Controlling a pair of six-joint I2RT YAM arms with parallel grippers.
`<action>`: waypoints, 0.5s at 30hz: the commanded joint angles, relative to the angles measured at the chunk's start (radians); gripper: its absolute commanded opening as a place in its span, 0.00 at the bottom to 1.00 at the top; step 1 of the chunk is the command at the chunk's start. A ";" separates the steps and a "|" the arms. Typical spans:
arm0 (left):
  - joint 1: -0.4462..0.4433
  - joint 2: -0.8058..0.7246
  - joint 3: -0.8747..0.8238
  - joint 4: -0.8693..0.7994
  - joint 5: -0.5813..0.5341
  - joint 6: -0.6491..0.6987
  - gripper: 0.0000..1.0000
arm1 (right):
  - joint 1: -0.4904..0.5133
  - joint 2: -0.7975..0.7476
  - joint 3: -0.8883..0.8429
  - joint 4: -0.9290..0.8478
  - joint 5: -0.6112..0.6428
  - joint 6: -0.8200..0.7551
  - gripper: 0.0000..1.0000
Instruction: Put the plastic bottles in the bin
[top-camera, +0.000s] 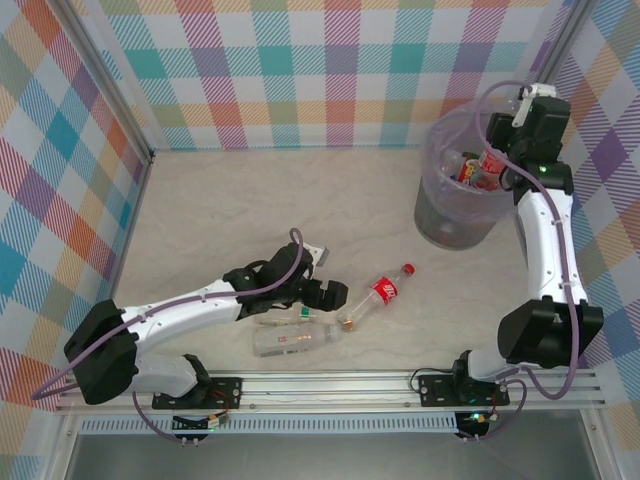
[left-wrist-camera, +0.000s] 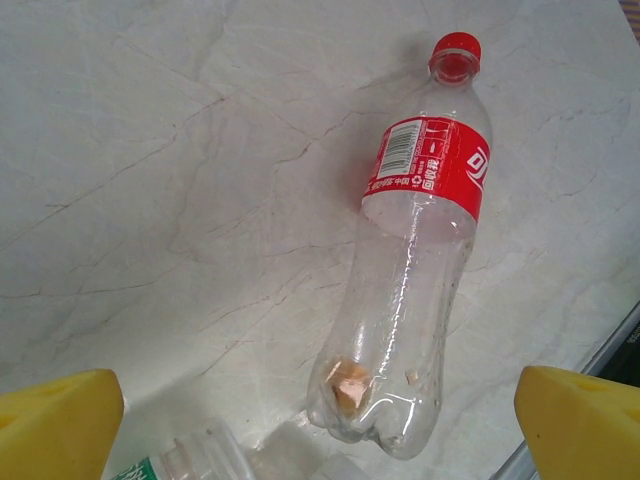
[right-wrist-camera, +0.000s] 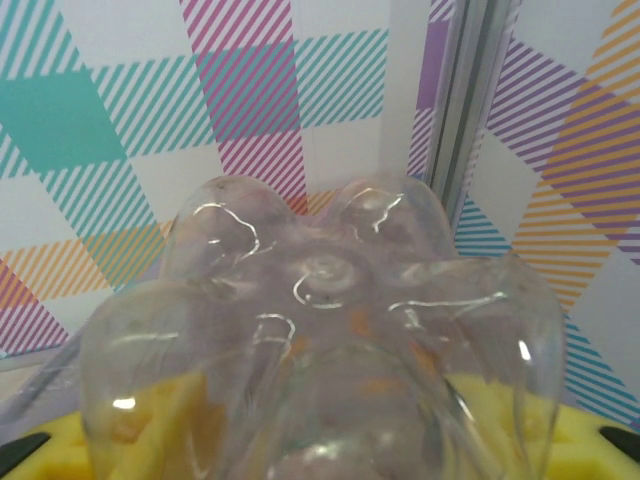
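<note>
The pale marbled tabletop (top-camera: 220, 210) lies open across its far and left parts, up to the chequered walls (top-camera: 300, 70). The round dark-grey bin lined with a lilac bag (top-camera: 440, 228) stands far right, close to the right wall.

Three plastic bottles lie near the front metal rail (top-camera: 350, 382):
- a clear red-capped bottle (top-camera: 385, 292) (left-wrist-camera: 420, 250)
- a clear pale-labelled bottle (top-camera: 295, 341)
- a green-labelled bottle (top-camera: 283, 320), partly beneath the left gripper (top-camera: 330, 293) (left-wrist-camera: 318, 428)

That gripper's yellow fingers (left-wrist-camera: 55, 425) stand wide apart, with the red-capped bottle's base seen between them.

Over the bin, the right gripper (top-camera: 497, 150) is letting go of a fourth bottle (top-camera: 492, 160) (right-wrist-camera: 320, 330), clear with its base outward. More bottles lie inside the bin, and their number is unclear.
</note>
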 joint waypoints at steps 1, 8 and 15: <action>-0.002 0.018 0.023 0.039 0.024 -0.009 1.00 | -0.011 -0.017 0.019 -0.047 -0.022 0.035 0.54; -0.003 0.000 0.010 0.027 0.010 0.003 1.00 | -0.013 0.047 -0.030 -0.038 -0.035 0.059 0.55; -0.003 -0.005 0.007 0.026 0.004 0.000 1.00 | -0.013 0.096 -0.115 0.004 -0.066 0.088 0.59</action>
